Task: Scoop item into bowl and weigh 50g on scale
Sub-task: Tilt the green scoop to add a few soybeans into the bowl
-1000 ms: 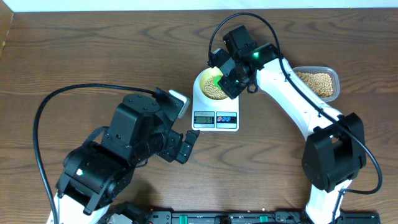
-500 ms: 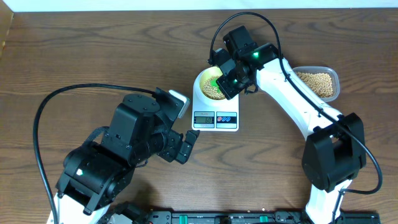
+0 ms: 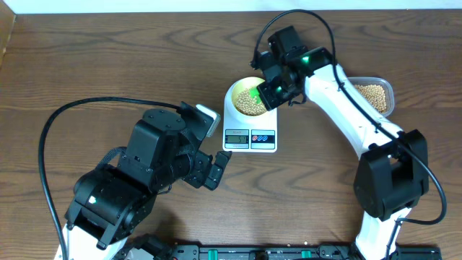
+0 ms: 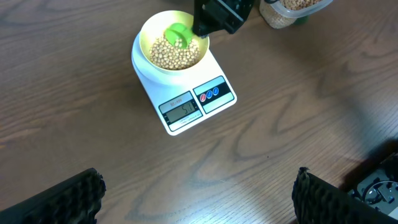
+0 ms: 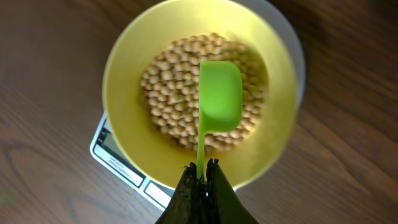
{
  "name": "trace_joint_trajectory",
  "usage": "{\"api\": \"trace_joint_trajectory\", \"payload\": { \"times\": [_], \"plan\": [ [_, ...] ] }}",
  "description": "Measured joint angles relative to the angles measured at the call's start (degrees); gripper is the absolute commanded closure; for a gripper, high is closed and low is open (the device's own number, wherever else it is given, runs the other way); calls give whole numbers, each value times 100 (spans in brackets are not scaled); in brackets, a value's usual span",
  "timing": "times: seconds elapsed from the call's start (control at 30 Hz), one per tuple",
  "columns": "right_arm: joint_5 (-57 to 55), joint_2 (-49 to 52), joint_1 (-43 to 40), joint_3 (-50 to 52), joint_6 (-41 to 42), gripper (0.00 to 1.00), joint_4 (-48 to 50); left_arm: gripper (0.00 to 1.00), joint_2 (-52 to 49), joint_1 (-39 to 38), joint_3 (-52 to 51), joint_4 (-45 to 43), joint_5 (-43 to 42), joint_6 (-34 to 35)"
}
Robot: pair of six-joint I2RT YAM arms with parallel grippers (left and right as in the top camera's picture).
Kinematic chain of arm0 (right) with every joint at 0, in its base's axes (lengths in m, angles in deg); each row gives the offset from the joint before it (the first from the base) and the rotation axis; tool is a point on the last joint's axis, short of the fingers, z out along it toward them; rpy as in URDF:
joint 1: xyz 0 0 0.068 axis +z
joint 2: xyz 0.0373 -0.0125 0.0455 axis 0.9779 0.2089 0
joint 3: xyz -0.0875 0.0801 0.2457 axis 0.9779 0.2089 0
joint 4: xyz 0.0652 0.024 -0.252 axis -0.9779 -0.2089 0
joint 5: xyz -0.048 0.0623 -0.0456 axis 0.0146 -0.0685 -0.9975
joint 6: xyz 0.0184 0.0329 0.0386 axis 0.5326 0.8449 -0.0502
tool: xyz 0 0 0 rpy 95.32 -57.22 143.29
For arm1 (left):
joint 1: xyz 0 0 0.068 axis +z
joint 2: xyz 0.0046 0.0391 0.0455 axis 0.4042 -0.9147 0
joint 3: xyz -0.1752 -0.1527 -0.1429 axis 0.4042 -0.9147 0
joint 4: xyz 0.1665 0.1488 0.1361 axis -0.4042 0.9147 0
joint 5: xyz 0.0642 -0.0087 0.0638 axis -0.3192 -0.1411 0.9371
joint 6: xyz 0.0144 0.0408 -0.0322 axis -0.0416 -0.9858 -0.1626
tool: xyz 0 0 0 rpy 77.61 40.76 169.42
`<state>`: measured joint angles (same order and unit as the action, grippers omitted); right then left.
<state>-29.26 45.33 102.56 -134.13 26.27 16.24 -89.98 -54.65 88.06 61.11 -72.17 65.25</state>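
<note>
Brown wooden table (image 3: 108,65), white scale (image 3: 250,137) and clear container (image 3: 390,92) on it.

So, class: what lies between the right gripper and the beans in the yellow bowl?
A green scoop: the right gripper holds its handle, and its cup hangs over the beans in the bowl. The right wrist view shows it.

Overhead top-down; wrist views share bowl (image 5: 121,93), right closest.
</note>
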Motion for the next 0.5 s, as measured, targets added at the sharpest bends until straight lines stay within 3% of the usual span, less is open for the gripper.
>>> {"api": "trace_joint_trajectory", "payload": {
  "times": [0.5],
  "plan": [
    [1827, 0, -721, 0, 341, 99, -79, 1, 0, 0, 0, 0, 0, 0]
  ]
}}
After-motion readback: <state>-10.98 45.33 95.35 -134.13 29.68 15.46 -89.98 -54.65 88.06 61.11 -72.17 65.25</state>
